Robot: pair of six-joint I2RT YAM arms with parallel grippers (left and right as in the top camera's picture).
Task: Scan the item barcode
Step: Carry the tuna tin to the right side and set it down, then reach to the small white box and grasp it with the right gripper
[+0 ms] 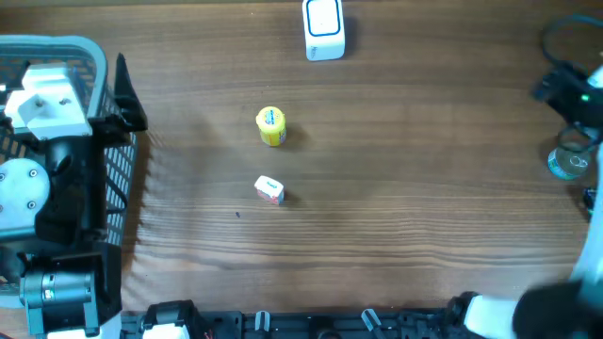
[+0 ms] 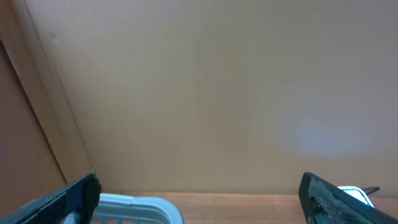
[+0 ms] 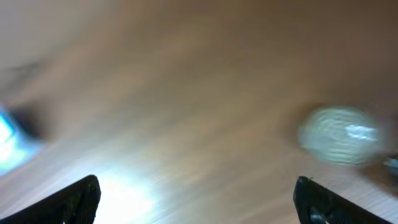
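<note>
Nearest me, the left gripper is spread wide with nothing between its fingers. The right gripper is also wide apart and empty, though that view is blurred.

On the desk, a small white box lies a little to 9 o'clock of the middle. A yellow container sits near it at its 12 o'clock. Neither is touched.

The left arm hangs over a basket well away at their 9 o'clock. The right arm is at the desk's 3 o'clock edge, beside a round tin can.

Farthest off, at 12 o'clock, stands the white scanner.
</note>
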